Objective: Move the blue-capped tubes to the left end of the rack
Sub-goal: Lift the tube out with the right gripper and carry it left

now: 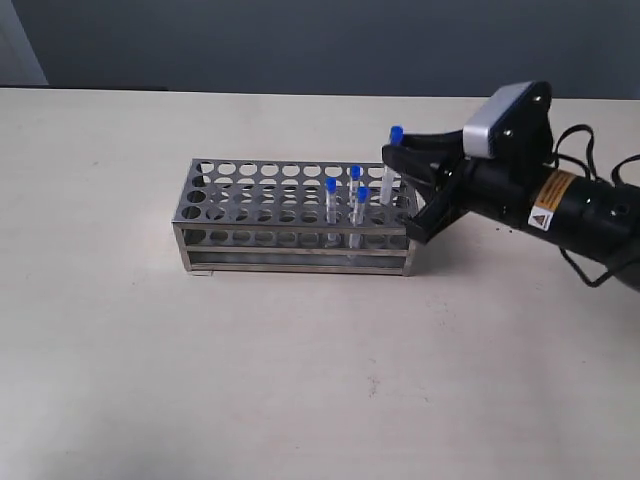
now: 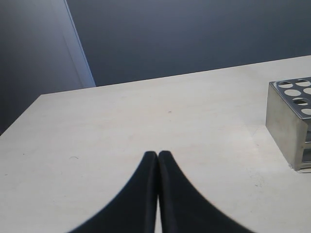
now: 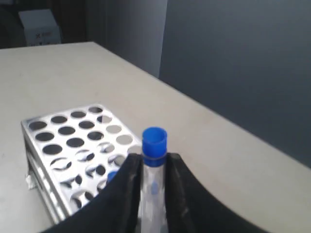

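Note:
The steel rack stands mid-table. Three blue-capped tubes stand in holes near its right end. A fourth blue-capped tube is lifted above the rack's right end, my right gripper shut on it. In the right wrist view this tube sits upright between the black fingers, its cap above them, the rack behind. My left gripper is shut on nothing, low over bare table, with the rack's end off to one side. It is outside the exterior view.
The tan table spreads wide around the rack, its far edge against a dark wall. The holes at the rack's left end hold nothing. A white box stands far off in the right wrist view.

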Robot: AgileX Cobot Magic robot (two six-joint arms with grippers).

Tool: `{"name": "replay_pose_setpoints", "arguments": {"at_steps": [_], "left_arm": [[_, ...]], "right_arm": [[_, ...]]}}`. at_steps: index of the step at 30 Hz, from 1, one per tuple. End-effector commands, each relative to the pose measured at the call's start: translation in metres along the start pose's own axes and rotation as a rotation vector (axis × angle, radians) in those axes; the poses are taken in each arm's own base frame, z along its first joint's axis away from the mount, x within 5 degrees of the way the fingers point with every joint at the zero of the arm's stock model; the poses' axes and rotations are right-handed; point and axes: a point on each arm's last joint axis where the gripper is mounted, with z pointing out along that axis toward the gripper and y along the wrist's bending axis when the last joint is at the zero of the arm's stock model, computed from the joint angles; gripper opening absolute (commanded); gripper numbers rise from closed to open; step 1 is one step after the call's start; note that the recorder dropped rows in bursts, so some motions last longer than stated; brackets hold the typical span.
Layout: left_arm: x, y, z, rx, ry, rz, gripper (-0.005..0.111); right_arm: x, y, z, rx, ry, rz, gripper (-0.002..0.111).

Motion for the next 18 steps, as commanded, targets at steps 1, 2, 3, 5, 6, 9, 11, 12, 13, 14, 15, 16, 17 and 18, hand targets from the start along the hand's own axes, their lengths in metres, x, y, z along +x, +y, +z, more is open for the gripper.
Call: {"name": "replay_pose_setpoints", "arguments": {"at_steps": [1, 2, 3, 5, 6, 9, 11, 12, 13, 14, 15, 16, 17, 18], "left_arm": [[-0.002, 0.0, 0.0, 0.008, -0.012, -0.005, 0.0], [-0.002, 0.0, 0.0, 0.008, -0.012, -0.005, 0.0], [-0.002, 0.0, 0.0, 0.008, -0.012, -0.005, 0.0], [-0.002, 0.0, 0.0, 0.008, -0.012, -0.005, 0.0], [-0.002, 0.0, 0.0, 0.008, -0.012, -0.005, 0.0], [-0.002, 0.0, 0.0, 0.008, -0.012, -0.005, 0.0], [-0.002, 0.0, 0.0, 0.008, -0.012, -0.005, 0.0], [-0.002, 0.0, 0.0, 0.008, -0.012, -0.005, 0.0], [-0.002, 0.0, 0.0, 0.008, -0.012, -0.005, 0.0], [-0.002, 0.0, 0.0, 0.008, -0.012, -0.005, 0.0], [-0.002, 0.0, 0.0, 0.008, -0.012, -0.005, 0.0], [-0.002, 0.0, 0.0, 0.008, -0.012, -0.005, 0.0], [-0.002, 0.0, 0.0, 0.008, -0.012, -0.005, 0.0], [-0.002, 0.0, 0.0, 0.008, -0.012, -0.005, 0.0]], "right_arm": [[-0.045, -0.006, -0.002, 0.031, -0.111, -0.02, 0.015], [-0.054, -0.005, 0.002, 0.019, -0.119, -0.02, 0.015], [-0.062, -0.004, 0.007, 0.007, -0.121, -0.014, 0.015], [-0.074, 0.0, 0.02, -0.027, -0.113, -0.016, 0.015], [-0.081, 0.003, 0.029, -0.049, -0.111, -0.024, 0.015], [-0.096, 0.014, 0.056, -0.108, -0.11, -0.042, 0.015], [-0.102, 0.022, 0.076, -0.14, -0.118, -0.056, 0.015], [-0.104, 0.026, 0.086, -0.154, -0.119, -0.054, 0.015], [-0.106, 0.03, 0.097, -0.165, -0.117, -0.048, 0.015], [-0.109, 0.034, 0.107, -0.176, -0.121, -0.047, 0.015], [-0.109, 0.038, 0.118, -0.187, -0.118, -0.05, 0.015], [-0.107, 0.041, 0.128, -0.196, -0.113, -0.052, 0.015], [-0.105, 0.045, 0.138, -0.204, -0.108, -0.055, 0.015], [-0.103, 0.047, 0.145, -0.208, -0.101, -0.058, 0.015]]}}
